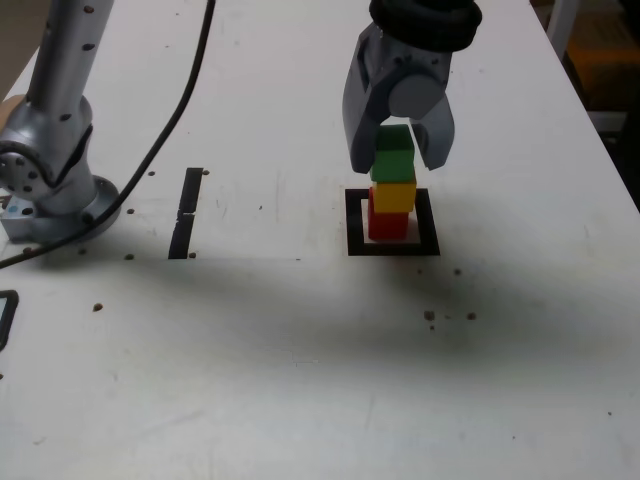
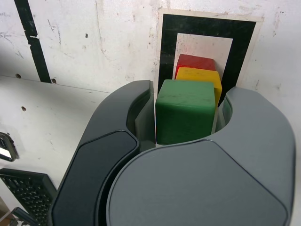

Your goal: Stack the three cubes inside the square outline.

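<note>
Three cubes stand in one stack inside the square outline [image 1: 392,247] of black tape. The red cube [image 1: 388,226] is at the bottom, the yellow cube [image 1: 393,196] sits on it, and the green cube [image 1: 394,157] is on top. My gripper [image 1: 397,160] comes down from above with its two grey fingers open on either side of the green cube, not shut on it. In the wrist view the green cube [image 2: 184,110] sits in the space between the jaws. Behind it show slivers of the yellow cube [image 2: 200,75], the red cube [image 2: 194,60] and the square outline [image 2: 207,27].
A straight black tape strip [image 1: 187,212] lies at the exterior view's left of the square. The arm's silver base [image 1: 50,160] stands at the far left, with a black cable [image 1: 170,125] running across the white table [image 1: 300,380]. The table's right edge is near.
</note>
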You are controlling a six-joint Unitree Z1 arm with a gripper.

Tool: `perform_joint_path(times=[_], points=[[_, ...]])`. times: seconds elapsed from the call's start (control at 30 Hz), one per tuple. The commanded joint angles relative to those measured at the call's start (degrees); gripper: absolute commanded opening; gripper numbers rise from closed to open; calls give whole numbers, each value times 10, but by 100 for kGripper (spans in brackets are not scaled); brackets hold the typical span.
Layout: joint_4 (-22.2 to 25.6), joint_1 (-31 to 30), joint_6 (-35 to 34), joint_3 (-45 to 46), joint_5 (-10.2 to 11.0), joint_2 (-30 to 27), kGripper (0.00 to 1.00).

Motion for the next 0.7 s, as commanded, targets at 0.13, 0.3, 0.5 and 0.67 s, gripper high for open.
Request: perform_joint_path(times=[0.13, 0.3, 0.5, 0.67], points=[[4, 1, -1, -2, -1, -1, 65], [12, 1, -4, -5, 0, -8, 64], [18, 1, -12, -8, 11, -29, 64], [21, 0, -17, -11, 28, -60, 64]])
